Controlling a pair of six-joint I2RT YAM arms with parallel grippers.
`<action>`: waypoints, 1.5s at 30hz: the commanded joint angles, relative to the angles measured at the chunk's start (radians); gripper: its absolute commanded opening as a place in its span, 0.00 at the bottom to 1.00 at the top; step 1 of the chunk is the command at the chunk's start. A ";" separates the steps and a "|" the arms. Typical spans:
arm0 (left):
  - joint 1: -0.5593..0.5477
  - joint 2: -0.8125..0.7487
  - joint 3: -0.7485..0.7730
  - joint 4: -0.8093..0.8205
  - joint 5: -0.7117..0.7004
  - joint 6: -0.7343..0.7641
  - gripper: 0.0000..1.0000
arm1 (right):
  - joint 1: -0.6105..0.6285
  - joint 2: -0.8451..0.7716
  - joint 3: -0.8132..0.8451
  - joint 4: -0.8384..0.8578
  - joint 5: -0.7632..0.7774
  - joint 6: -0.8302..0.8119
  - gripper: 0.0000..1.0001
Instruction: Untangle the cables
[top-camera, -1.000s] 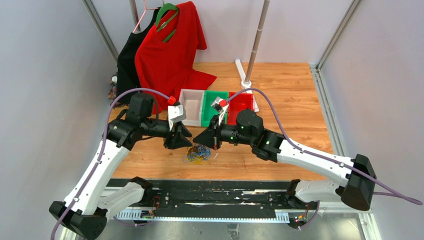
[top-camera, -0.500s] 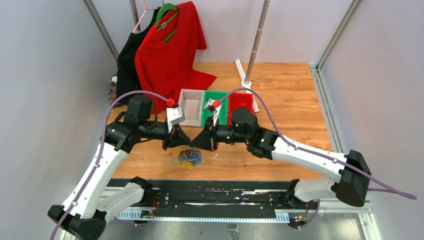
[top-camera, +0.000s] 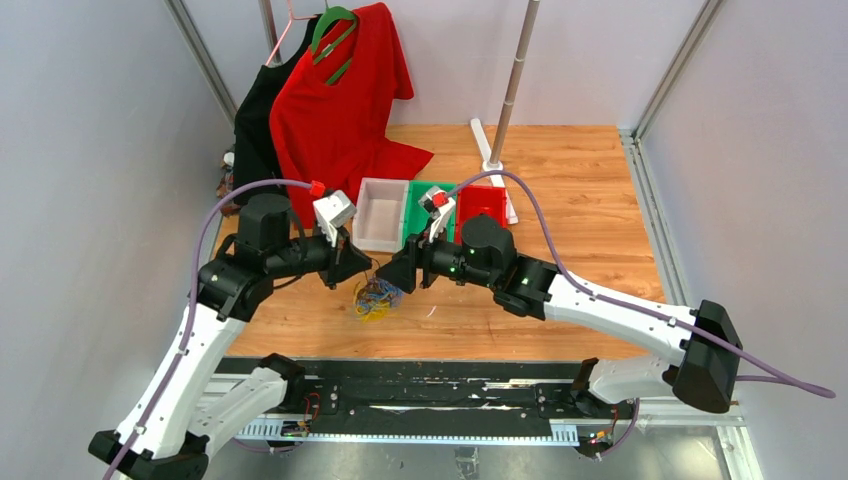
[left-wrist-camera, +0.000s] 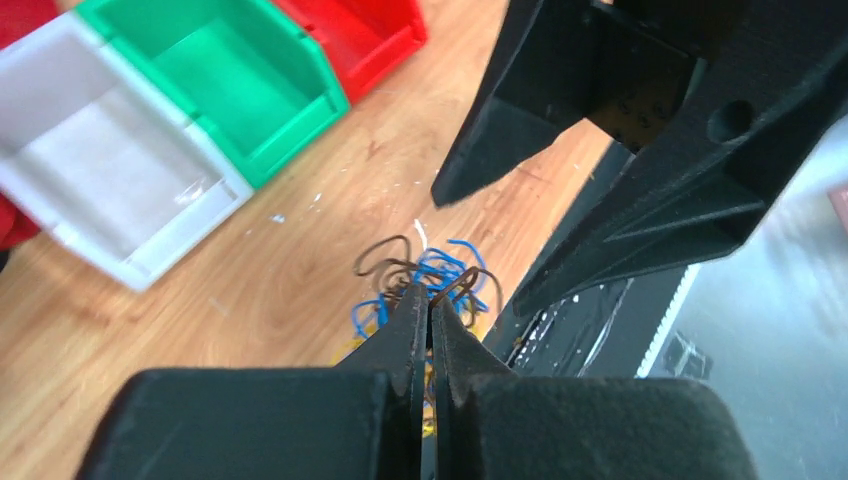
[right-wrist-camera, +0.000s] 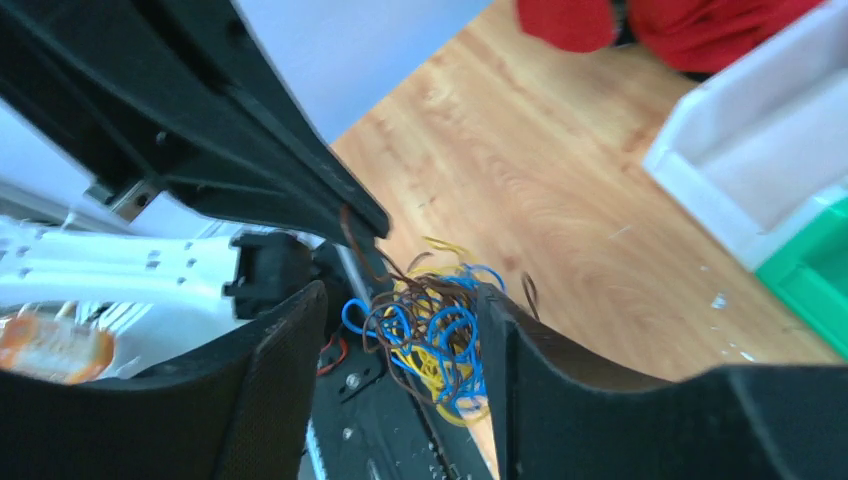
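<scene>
- Risk: left gripper (left-wrist-camera: 432, 300) has only one brown strand of the cables (top-camera: 375, 297); a pull may drag the whole clump or cinch the knot; thin wire could slip out
- Risk: right gripper (right-wrist-camera: 400, 300) may bite several wires at once; tips v. close, could clash
- Left fingers (left-wrist-camera: 405, 330): together, clamped on the brown loop
- Right fingers (right-wrist-camera: 280, 380): apart, straddling the clump, holding nothing
- Clump: btwn both tips, near table (top-camera: 560, 200) front edge; can't tell if lifted clear

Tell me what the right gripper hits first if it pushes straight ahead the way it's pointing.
Most likely the cables: the tangle sits directly ahead of the open right gripper. Just behind is the left gripper, shut on a brown strand, though depth is hard to judge.
</scene>
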 joint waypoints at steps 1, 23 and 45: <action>-0.004 -0.045 0.024 0.032 -0.192 -0.168 0.01 | 0.050 -0.031 -0.011 0.017 0.315 -0.070 0.62; -0.003 -0.019 0.096 -0.026 -0.061 -0.272 0.01 | 0.161 0.111 -0.005 0.266 0.572 -0.206 0.62; -0.003 0.033 0.289 -0.048 0.308 -0.206 0.01 | 0.169 0.237 -0.072 0.359 0.669 -0.174 0.59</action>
